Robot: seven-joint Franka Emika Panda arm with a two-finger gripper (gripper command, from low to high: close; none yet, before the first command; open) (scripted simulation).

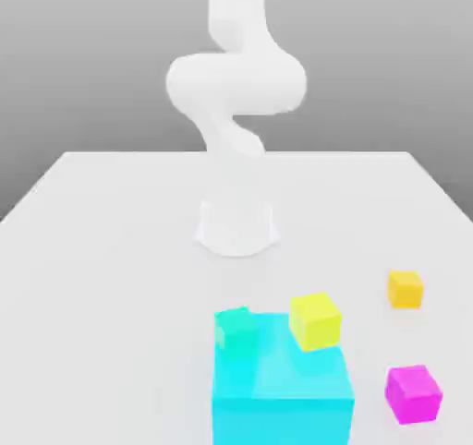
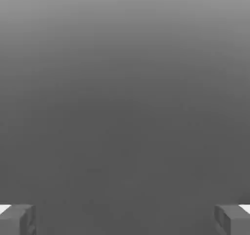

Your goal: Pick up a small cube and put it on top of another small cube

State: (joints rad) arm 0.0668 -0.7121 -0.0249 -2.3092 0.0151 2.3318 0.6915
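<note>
Tool stands wide, holding nothing. Pink cube sits on the bench at the exterior view's near right, right of the cyan block. It looks light, rigid and matte; best pinched across two opposite flat faces.

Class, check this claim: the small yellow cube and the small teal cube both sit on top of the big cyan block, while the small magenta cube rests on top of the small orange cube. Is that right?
Not quite. In the exterior view the small magenta cube rests on the white table, apart from the small orange cube. The small yellow cube and small teal cube do appear to sit on the big cyan block.
</note>
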